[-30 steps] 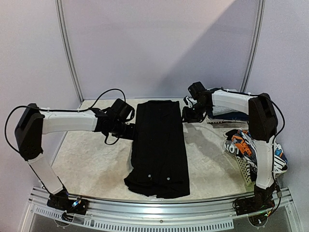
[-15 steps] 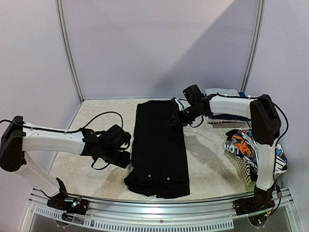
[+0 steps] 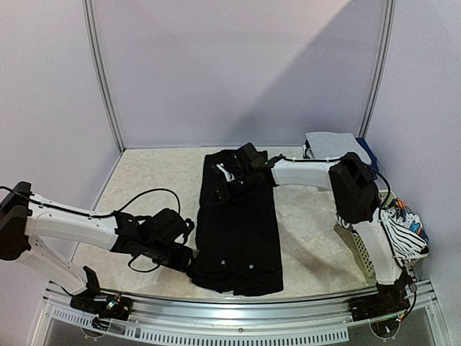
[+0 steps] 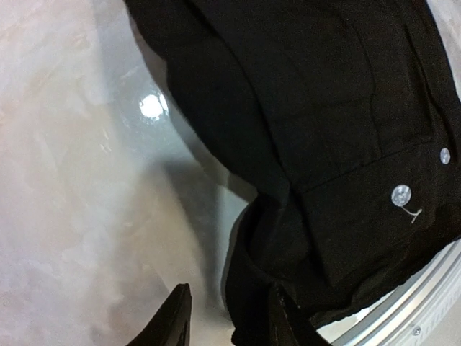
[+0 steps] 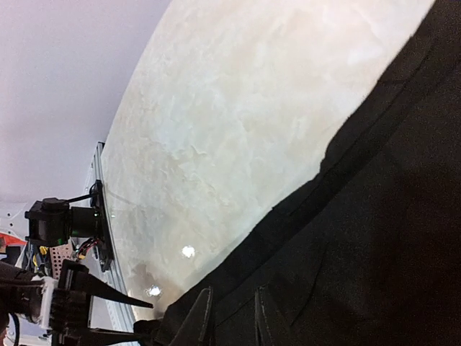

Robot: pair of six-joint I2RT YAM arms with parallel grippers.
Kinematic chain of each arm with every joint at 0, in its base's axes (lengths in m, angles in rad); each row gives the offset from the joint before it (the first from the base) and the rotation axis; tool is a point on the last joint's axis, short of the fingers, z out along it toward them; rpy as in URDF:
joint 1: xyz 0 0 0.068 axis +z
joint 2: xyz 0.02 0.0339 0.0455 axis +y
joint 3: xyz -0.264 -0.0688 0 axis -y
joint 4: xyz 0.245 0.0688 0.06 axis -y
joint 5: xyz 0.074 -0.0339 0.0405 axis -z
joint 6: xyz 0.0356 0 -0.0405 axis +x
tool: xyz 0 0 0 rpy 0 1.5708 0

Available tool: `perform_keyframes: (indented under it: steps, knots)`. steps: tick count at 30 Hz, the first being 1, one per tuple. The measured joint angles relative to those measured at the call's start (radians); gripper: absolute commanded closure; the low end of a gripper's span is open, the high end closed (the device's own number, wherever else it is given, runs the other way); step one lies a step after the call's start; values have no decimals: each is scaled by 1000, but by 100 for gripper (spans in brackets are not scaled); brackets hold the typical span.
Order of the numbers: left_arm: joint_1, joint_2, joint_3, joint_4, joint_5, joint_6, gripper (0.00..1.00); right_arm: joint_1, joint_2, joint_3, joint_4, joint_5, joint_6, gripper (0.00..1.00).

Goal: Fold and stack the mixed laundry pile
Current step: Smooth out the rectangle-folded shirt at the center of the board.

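A large black garment (image 3: 241, 223) lies flat down the middle of the table, folded into a long strip. My left gripper (image 3: 186, 254) is at its near left corner. In the left wrist view the gripper (image 4: 230, 321) is open, its jaws astride the bunched corner edge of the black cloth (image 4: 324, 94). My right gripper (image 3: 232, 184) reaches over the garment's far part. In the right wrist view it (image 5: 232, 317) hovers low over the black cloth (image 5: 374, 216) near its left edge, jaws narrowly apart, nothing held.
A folded grey shirt (image 3: 328, 144) on navy pieces (image 3: 367, 153) sits at the back right. A white lattice basket (image 3: 366, 249) at the right holds orange-black-white printed and striped garments (image 3: 405, 231). The metal rail (image 3: 238, 321) runs along the near edge.
My left gripper has moved from the garment's far left side down to its near left corner. My right gripper has swung left, from the garment's right side onto its far part.
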Motion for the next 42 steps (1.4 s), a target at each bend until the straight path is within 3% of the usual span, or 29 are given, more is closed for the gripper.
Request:
perform_keyframes:
  steps: [8,13,19,24,30,37,42]
  knots:
    - [-35,48,-30,108,50,-38,76,23,137,74,4,-24,70,80]
    - [-55,87,-29,170,70,-56,98,23,187,132,-7,-16,112,80]
    - [-93,89,-36,184,71,-123,100,14,197,145,5,15,174,80]
    - [-134,21,-62,151,31,-202,90,6,198,145,25,28,212,80]
    - [-153,-45,-62,66,-34,-236,54,3,200,135,53,14,224,72]
    - [-156,-87,-21,-56,-145,-182,26,16,152,108,2,-13,127,41]
    - [-156,-113,0,-55,-174,-124,20,30,33,40,-59,14,55,21]
